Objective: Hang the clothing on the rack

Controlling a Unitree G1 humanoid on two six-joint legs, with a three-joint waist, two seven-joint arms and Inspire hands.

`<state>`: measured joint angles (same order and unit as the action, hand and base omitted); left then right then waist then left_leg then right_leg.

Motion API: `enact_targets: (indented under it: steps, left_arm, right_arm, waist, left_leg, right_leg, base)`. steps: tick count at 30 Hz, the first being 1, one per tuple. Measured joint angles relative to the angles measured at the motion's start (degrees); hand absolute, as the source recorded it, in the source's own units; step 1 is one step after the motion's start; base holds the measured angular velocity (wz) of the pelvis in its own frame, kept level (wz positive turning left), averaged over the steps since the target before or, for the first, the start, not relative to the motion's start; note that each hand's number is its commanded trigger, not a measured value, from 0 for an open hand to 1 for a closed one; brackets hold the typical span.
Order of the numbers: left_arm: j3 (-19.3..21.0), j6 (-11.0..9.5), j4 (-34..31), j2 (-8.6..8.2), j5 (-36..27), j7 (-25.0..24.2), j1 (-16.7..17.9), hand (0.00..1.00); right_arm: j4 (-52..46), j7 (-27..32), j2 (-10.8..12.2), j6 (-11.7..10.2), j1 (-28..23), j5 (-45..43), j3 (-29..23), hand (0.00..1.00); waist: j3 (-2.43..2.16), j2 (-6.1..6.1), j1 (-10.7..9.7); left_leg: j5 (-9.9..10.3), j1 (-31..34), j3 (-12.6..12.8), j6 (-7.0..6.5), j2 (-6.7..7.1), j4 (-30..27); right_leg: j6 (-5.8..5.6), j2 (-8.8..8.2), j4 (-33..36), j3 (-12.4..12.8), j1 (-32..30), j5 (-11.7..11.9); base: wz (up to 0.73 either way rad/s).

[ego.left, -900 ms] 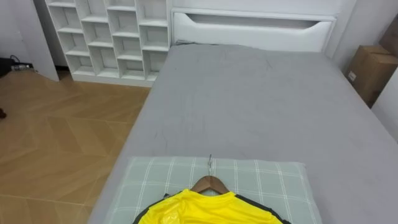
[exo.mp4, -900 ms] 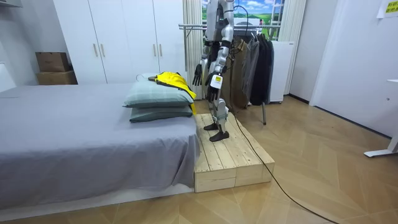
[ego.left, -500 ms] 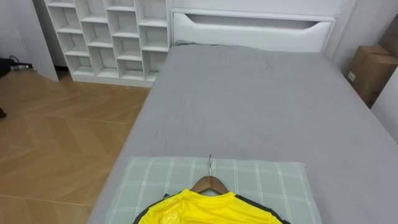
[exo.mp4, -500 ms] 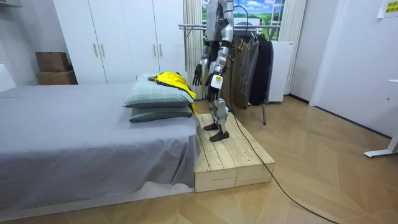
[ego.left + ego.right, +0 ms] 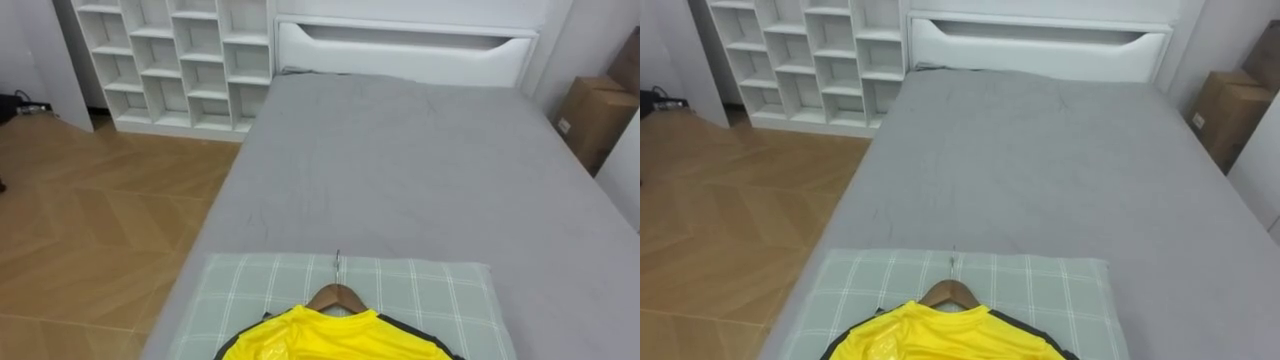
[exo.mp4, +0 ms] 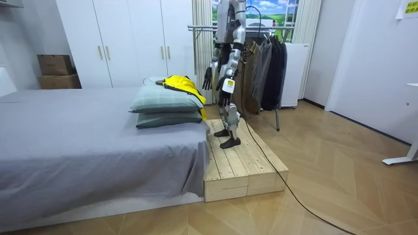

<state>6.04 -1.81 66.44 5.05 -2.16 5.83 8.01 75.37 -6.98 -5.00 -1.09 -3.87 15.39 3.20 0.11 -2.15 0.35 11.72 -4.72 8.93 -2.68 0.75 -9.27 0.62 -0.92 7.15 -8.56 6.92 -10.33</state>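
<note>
A yellow shirt (image 5: pixel 330 335) on a wooden hanger (image 5: pixel 338 296) lies flat on a green checked pillow (image 5: pixel 430 290) at the near end of the grey bed (image 5: pixel 420 170). The hanger's metal hook (image 5: pixel 339 262) points up the bed. In the room view the shirt (image 6: pixel 179 83) rests on top of two stacked pillows (image 6: pixel 166 101). I stand upright on a wooden platform (image 6: pixel 238 163) beside them, facing the bed. My right hand (image 6: pixel 208 78) hangs by my side with relaxed fingers, close to the shirt but apart from it. My left hand (image 6: pixel 225 87) hangs low at my thigh.
A clothes rail (image 6: pixel 196 27) with dark garments (image 6: pixel 271 65) stands right behind me. White cube shelves (image 5: pixel 180 60) are at the far left of the bed, cardboard boxes (image 5: pixel 595 115) at its far right. Wooden floor runs along the bed's left.
</note>
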Motion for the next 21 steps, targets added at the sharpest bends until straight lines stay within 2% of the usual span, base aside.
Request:
enact_targets:
  steps: [21]
  left_arm:
    - [-0.3, 0.0, 0.0, 0.02, -0.8, 0.2, 0.2, 0.00]
  right_arm:
    - [0.0, 1.2, 0.2, 0.0, 0.0, 0.1, 0.0, 0.00]
  waist:
    - [-0.02, 0.01, -0.1]
  left_leg:
    - [0.0, 0.0, -0.2, 0.01, 0.00, 0.0]
  right_leg:
    - [0.00, 0.05, -0.1, -0.3, 0.1, 0.0]
  base:
    - [0.00]
